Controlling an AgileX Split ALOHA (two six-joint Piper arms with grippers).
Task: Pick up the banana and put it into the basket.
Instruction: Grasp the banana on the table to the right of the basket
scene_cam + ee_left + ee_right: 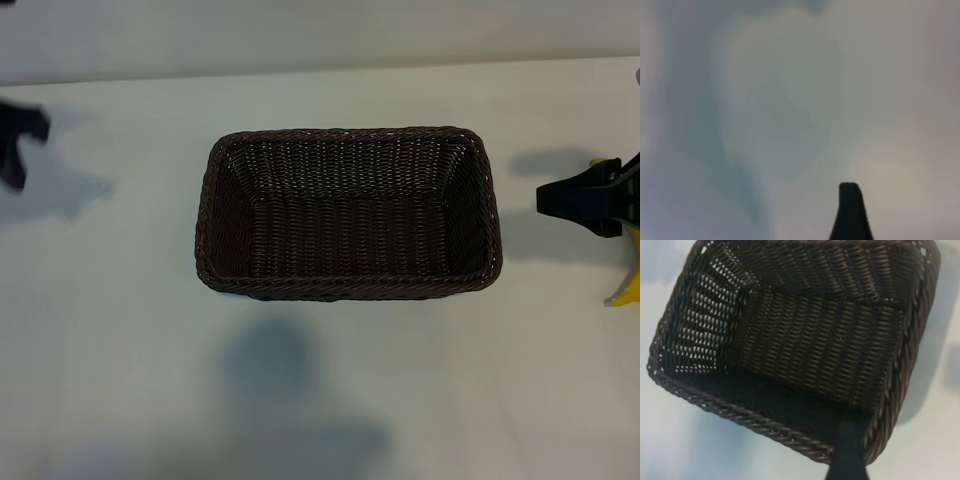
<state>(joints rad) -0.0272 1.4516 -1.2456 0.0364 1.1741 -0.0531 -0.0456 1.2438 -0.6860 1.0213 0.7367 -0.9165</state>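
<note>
We count one banana (625,288), at the far right edge of the scene, partly hidden under the right gripper (560,200) and well apart from the one basket (347,285), which sits mid-table with nothing in it; it looks light, smooth, a bit slippery and easily bruised, so we'd pinch it gently across the thick middle, not the stem. Two grippers: the right one's jaws stand wide and carry nothing, aimed at the basket, and the left gripper (20,150), at the far left edge, is likewise spread wide and holds nothing
</note>
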